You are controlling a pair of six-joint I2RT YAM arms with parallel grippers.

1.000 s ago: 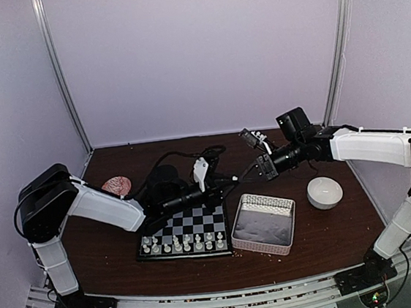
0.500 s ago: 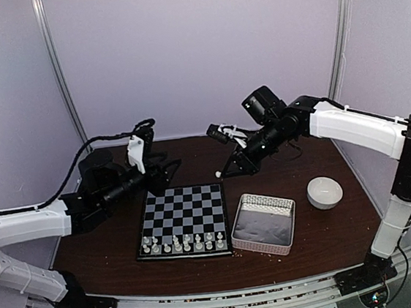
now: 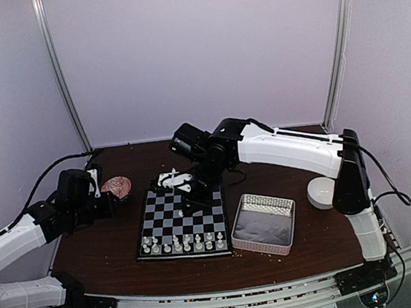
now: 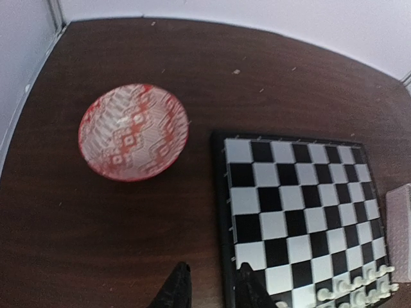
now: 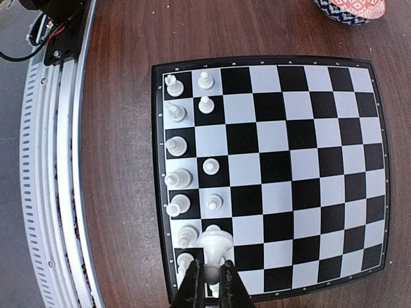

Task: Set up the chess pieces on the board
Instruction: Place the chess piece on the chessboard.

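Observation:
The board (image 3: 186, 218) lies mid-table and also shows in the right wrist view (image 5: 302, 160) and the left wrist view (image 4: 302, 205). White chess pieces (image 3: 182, 242) stand in two rows along its near edge; the right wrist view shows several of them (image 5: 176, 146). My right gripper (image 5: 210, 287) is shut on a white chess piece (image 5: 216, 242) and holds it above the rows, near the board's corner. In the top view it (image 3: 187, 188) hangs over the board's far part. My left gripper (image 4: 212, 292) is open and empty, above bare table just left of the board.
A red patterned bowl (image 3: 118, 185) sits left of the board, ahead of my left gripper (image 3: 106, 203). A pink-and-white lattice tray (image 3: 264, 223) stands right of the board. A white bowl (image 3: 324, 191) is at the far right. Pale crumbs lie near the tray.
My right arm has swung left from the back of the table to over the board. My left arm has swung left from the middle of the table to beside the red bowl.

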